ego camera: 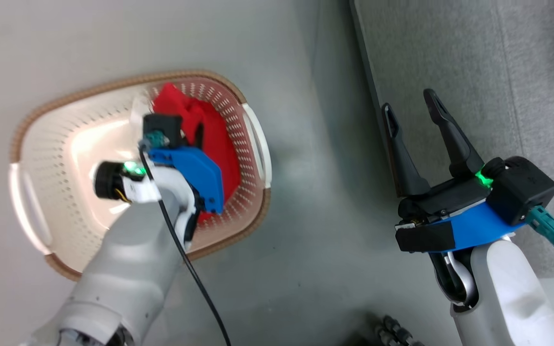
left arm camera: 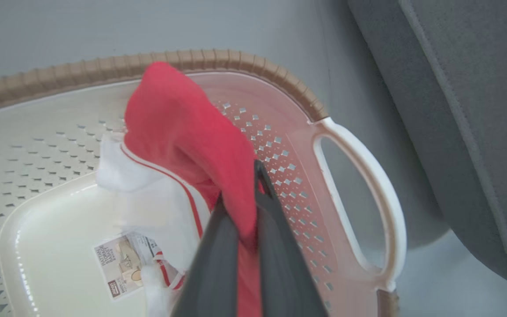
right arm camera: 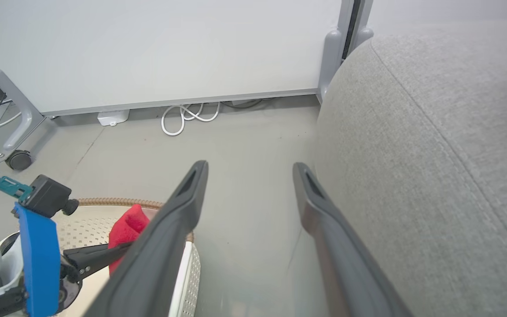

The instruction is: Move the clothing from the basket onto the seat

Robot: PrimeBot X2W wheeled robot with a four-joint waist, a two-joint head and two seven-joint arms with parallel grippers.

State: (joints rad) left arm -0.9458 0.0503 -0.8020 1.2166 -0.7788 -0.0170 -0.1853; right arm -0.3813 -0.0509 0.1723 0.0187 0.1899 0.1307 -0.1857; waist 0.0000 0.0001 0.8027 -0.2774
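In the head view, the left arm's pale forearm climbs from the lower left of the frame. Its wrist bends over the basket [ego camera: 113,86], which stands on the grey floor [ego camera: 306,240] at centre left. The left hand [left arm camera: 241,193] points down into the right end of the basket, near the white handle. In the left wrist view, its two dark fingers are pressed together on a fold of the red clothing [left arm camera: 178,127] at bottom centre. Red fabric shows between them, so the hand is closed and gripping the clothing.

The clothing is inside the basket, bunched against the perforated wall at that end. A red peak rises above the fingertips, and a white panel with a red stripe hangs to the left of them. A printed label [left arm camera: 121,264] lies on the basket floor at lower left, partly under the white fabric.

The right arm rises from the lower right corner of the head view. The right hand [ego camera: 408,102] points up the frame with its fingers spread wide and nothing between them. It is positioned by the left edge of the grey seat [ego camera: 450,57], which fills the upper right. The right hand is well apart from the basket.
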